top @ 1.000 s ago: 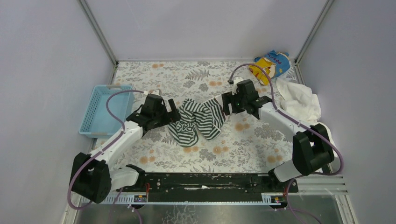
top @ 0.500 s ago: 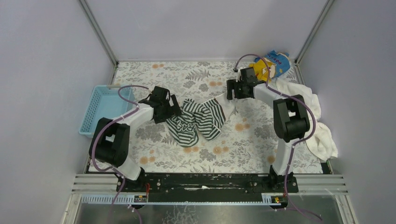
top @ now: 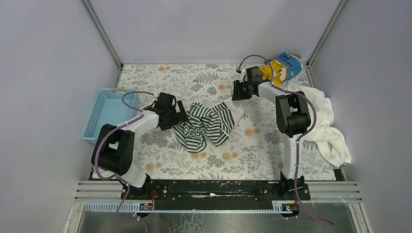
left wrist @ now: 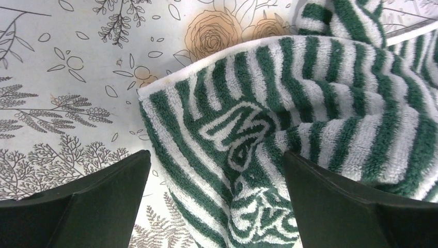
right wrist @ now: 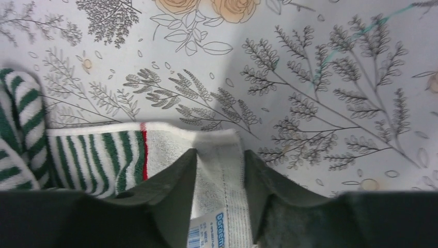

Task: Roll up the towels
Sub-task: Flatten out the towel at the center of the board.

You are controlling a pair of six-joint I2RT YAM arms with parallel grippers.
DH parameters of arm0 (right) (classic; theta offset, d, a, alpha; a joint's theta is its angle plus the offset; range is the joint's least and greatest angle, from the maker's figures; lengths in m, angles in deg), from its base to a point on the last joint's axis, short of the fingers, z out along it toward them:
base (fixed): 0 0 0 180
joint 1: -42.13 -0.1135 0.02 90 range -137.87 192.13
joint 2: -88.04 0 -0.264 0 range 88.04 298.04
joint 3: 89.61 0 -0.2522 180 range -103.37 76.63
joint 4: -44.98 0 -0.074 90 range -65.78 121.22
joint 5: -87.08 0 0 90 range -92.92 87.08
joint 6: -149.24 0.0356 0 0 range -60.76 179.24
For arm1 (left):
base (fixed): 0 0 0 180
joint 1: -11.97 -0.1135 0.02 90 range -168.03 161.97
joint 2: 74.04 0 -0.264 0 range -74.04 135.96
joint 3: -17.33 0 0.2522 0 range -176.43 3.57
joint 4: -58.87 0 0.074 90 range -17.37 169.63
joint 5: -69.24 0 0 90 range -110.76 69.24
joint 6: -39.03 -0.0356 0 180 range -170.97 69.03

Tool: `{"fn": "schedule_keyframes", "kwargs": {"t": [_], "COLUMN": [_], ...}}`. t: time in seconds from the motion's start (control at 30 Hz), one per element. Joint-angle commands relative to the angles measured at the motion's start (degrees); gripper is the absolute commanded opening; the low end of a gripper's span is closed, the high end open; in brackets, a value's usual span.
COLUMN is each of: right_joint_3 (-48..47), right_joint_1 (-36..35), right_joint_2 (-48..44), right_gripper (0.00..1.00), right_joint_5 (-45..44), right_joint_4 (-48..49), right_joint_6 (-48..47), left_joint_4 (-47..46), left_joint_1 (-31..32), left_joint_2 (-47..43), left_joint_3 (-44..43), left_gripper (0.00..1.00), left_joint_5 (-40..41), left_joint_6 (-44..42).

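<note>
The small striped towel (top: 204, 124) lies crumpled mid-table, its stripes dark green and white up close (left wrist: 310, 103). My left gripper (top: 179, 118) is at its left edge, open wide (left wrist: 216, 155), with a folded striped edge between the fingers and untouched by them. My right gripper (top: 235, 96) is at the towel's far right corner. There its jaws (right wrist: 221, 152) stand partly closed on either side of the white hem (right wrist: 219, 155) with a label, and the cloth lies flat between them. The large white towel (top: 318, 109) is heaped at the right wall.
A blue basket (top: 108, 114) stands at the left edge. A yellow-and-blue printed cloth (top: 283, 65) lies in the far right corner. The floral tablecloth (top: 194, 77) covers the table, with walls close on three sides.
Both arms have lowered their elbows and reached farther back. The right gripper moved down to the towel's far corner and its jaws narrowed around the hem. The left jaws stayed wide.
</note>
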Motion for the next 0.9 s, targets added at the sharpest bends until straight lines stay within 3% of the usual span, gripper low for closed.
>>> {"fn": "schedule_keyframes", "kwargs": {"t": [0.0,0.1,0.17,0.47,0.87], "right_joint_3": [-3.6,-5.5,-5.9,-1.9,32.3], "right_joint_1": [-0.1,0.0,-0.1,0.0,-0.1], "right_joint_2": [0.3,-1.2,-3.4,-25.7,-63.2], "right_gripper": [0.34,0.08,0.00,0.00,0.00], "right_joint_5": [4.9,5.4,4.8,2.0,-7.0], "right_joint_4": [-3.0,-4.2,-4.9,-6.7,1.7], "right_joint_6": [-0.1,-0.9,-1.5,-2.9,3.7], "left_joint_4": [-3.0,-1.9,-1.4,4.5,5.2], "left_joint_1": [-0.4,-0.5,-0.7,-1.3,-1.2], "left_joint_2": [-4.9,-7.6,-9.6,-18.0,-18.8], "left_joint_3": [0.7,0.6,0.6,-3.4,-2.9], "left_gripper": [1.00,1.00,1.00,1.00,1.00], "left_joint_5": [0.0,1.0,1.0,2.5,-3.6], "left_joint_6": [0.8,0.6,0.4,-3.0,-2.7]}}
